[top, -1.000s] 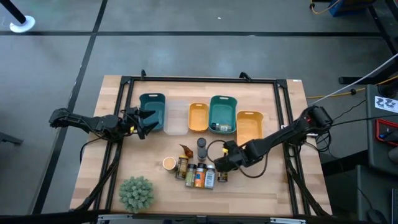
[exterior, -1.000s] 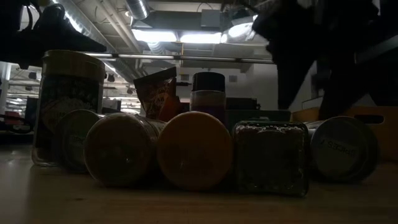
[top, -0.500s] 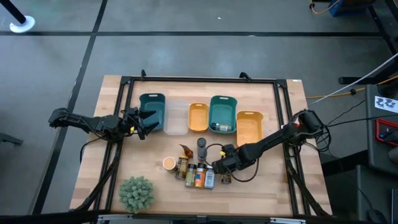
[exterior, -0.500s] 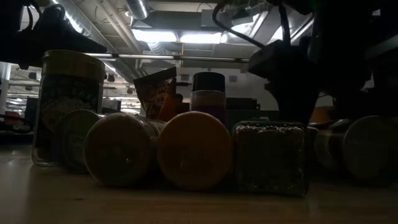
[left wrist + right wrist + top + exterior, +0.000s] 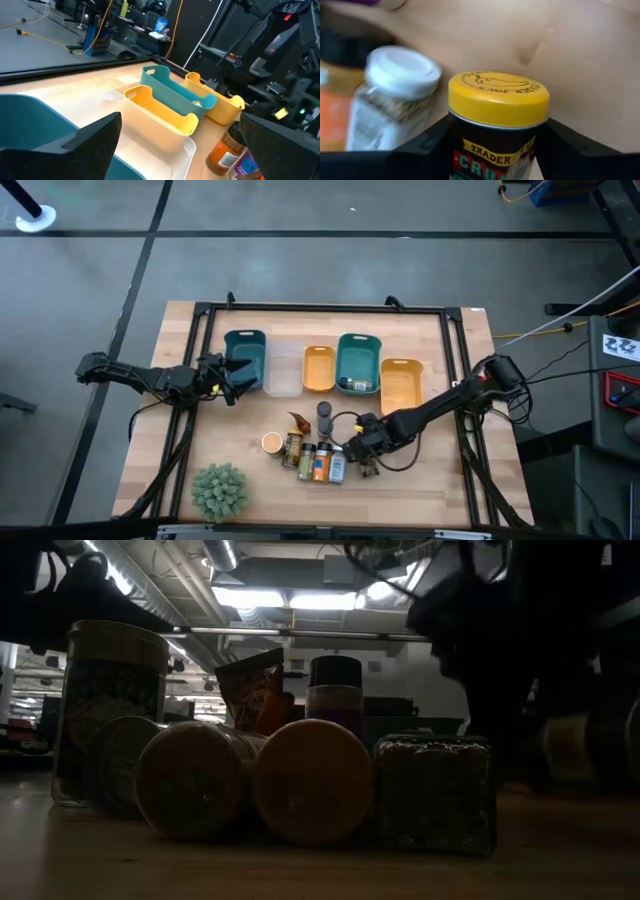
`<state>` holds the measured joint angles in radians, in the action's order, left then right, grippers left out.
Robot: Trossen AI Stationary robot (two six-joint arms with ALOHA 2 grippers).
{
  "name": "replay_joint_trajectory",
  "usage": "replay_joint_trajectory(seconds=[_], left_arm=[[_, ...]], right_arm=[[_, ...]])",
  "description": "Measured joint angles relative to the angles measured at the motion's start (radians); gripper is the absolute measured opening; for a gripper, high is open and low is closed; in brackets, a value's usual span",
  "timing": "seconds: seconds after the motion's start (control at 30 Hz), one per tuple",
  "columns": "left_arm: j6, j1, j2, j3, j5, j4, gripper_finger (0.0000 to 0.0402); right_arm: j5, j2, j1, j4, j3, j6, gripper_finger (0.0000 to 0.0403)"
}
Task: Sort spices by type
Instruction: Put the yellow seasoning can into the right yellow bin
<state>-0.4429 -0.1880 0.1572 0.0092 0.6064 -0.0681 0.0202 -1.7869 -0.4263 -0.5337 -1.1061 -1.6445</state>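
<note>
The spices are a cluster of small jars lying and standing near the table's near middle, with a brown-orange packet and an upright dark-lidded bottle behind them. My right gripper is at the cluster's right end, shut on a yellow-lidded dark jar. In the low view that jar is a blur at the right. My left gripper hovers open beside the left teal tray. My right gripper pinches the yellow-lidded jar between its two fingers. They sit on opposite sides of its body, just below the lid. The arm comes slanting down from the table's right. In the low view the jar seems raised a little off the table.
A row of trays stands toward the far side: teal, clear, orange, teal, orange. A green bushy plant sits at the near left. A white-lidded jar lies just beside the held one.
My right gripper has moved toward the table's near edge and down onto the rightmost jar of the cluster. That jar lay on its side on the table. It then slid toward the right and now sits higher in the low view, in the gripper's hold.
</note>
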Motion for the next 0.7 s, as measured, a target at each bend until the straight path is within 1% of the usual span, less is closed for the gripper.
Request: replay_joint_trajectory(seconds=[0.2, 0.4, 0.57, 0.7], left_arm=[[-0.011, 0.000, 0.020, 0.000, 0.000, 0.000, 0.0389], [-0.044, 0.000, 0.043, 0.000, 0.000, 0.000, 0.0389], [-0.048, 0.000, 0.053, 0.000, 0.000, 0.000, 0.0389], [-0.048, 0.000, 0.053, 0.000, 0.000, 0.000, 0.0389]], right_arm=[[0.023, 0.095, 0.003, -0.029, 0.000, 0.045, 0.0217], [0.032, 0.226, 0.041, -0.143, -0.001, 0.117, 0.0217], [-0.007, 0.339, 0.106, -0.279, -0.001, 0.239, 0.0218], [-0.071, 0.414, 0.169, -0.406, -0.001, 0.376, 0.0220]])
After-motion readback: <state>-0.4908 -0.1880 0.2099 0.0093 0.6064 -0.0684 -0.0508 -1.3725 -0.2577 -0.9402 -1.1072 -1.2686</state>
